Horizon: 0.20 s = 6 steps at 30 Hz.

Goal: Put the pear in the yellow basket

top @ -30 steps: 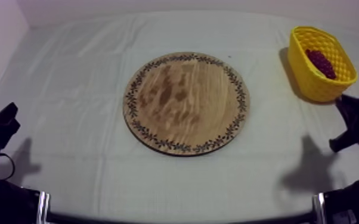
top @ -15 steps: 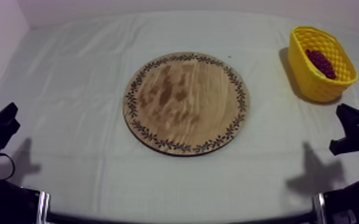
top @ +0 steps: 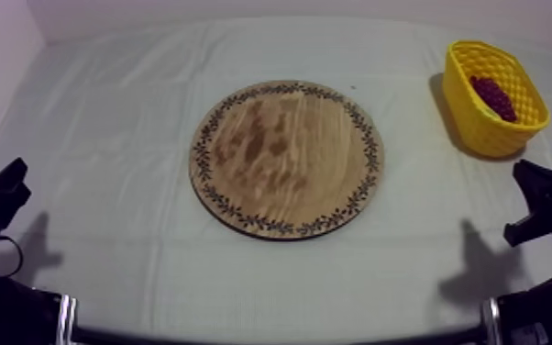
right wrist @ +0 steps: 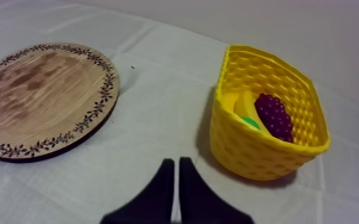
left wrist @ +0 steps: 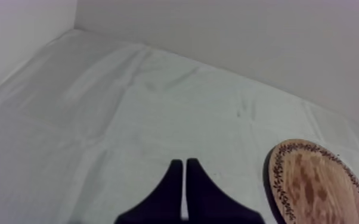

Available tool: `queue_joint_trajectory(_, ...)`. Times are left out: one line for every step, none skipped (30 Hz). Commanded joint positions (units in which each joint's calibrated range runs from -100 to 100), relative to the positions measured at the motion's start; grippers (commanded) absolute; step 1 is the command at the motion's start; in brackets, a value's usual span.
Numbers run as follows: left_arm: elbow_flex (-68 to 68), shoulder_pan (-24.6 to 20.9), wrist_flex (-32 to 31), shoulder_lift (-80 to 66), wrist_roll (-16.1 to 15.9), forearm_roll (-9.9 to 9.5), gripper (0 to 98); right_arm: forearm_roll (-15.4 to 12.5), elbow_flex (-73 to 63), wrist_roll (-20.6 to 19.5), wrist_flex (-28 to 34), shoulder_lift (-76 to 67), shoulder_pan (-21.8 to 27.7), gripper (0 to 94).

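**Item 1. Wooden board [top: 287,158].** Round, with a patterned rim. It is laid flat at the middle of the cloth [top: 105,110] in the top view. It is also seen beside the left fingers in the left wrist view [left wrist: 316,184], and ahead of the right fingers, to one side of the basket, in the right wrist view [right wrist: 39,95].

**Item 2. Yellow basket [top: 481,128].** It is set at 2 o'clock from the board, well apart from it, near the far right corner of the table. In the right wrist view its woven wall [right wrist: 253,152] is seen just ahead of the right fingers.

**Item 3. Bunch of grapes [top: 494,97].** Dark purple. It is held inside the basket, against the side away from the board [right wrist: 274,116].

**Item 4. Pear [right wrist: 251,123].** It is recorded inside the basket as a small green patch, largely hidden behind the basket's rim, with the yellow fruit between it and the grapes. Its shape cannot be told further.

**Item 5. Yellow fruit [right wrist: 243,104].** It is lodged in the basket beside the green patch. Its kind cannot be told.

**Item 6. Left gripper [top: 12,182].** It is parked at 8 o'clock from the board, low over the cloth. In the left wrist view [left wrist: 185,173] the black fingers are pressed together as a narrow wedge, with nothing between them.

**Item 7. Right gripper [top: 541,197].** It is placed at 4 o'clock from the board and 6 o'clock from the basket. In the right wrist view [right wrist: 176,170] the fingers are closed together on nothing.
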Motion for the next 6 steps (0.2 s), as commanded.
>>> queue_joint_trajectory(0.0,0.0,0.0,0.0,0.0,-0.02,0.1,-0.1,0.1,0.1,0.0,0.0,0.0,0.5)
queue_joint_trajectory(0.0,0.0,0.0,0.0,0.0,-0.02,0.1,-0.1,0.1,0.1,0.0,0.0,0.0,0.5)
queue_joint_trajectory(0.0,0.0,0.0,0.0,0.0,-0.02,0.1,-0.1,0.1,0.1,0.0,0.0,0.0,0.5)
queue_joint_trajectory(0.0,0.0,0.0,0.0,0.0,-0.02,0.1,-0.1,0.1,0.1,0.0,0.0,0.0,0.5)
queue_joint_trajectory(0.0,0.0,0.0,0.0,0.0,-0.02,0.1,-0.1,0.1,0.1,0.0,0.0,0.0,0.5)
queue_joint_trajectory(0.0,0.0,0.0,0.0,0.0,-0.02,0.1,-0.1,0.1,0.1,0.0,0.0,0.0,0.5)
